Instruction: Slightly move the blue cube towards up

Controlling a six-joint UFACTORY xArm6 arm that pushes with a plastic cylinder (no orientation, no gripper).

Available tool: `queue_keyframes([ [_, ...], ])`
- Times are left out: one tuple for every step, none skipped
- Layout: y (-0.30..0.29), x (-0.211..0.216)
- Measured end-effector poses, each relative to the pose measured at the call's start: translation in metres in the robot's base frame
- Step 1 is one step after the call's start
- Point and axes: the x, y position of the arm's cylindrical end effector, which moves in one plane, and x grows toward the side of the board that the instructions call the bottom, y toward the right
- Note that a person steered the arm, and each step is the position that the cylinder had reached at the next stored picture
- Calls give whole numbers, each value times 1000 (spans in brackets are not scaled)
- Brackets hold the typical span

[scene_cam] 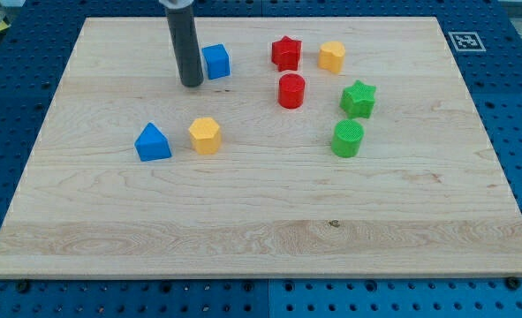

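The blue cube (216, 61) sits on the wooden board (261, 230) near the view's top, left of centre. My tip (191, 84) rests on the board just left of the cube and slightly below it, very close to its left side; I cannot tell if they touch. The dark rod rises straight up out of the view's top.
A red star (286, 53) and a yellow heart-shaped block (332, 56) lie right of the cube. A red cylinder (291, 91), green star (359, 99) and green cylinder (348, 139) lie lower right. A blue triangular block (152, 142) and a yellow hexagonal block (205, 135) lie lower left.
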Motion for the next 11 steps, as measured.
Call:
queue_keyframes([
  [0,39],
  [0,50],
  [3,43],
  [14,23],
  [29,-9],
  [37,-33],
  [37,-53],
  [37,-70],
  [37,-73],
  [36,-61],
  [30,-45],
])
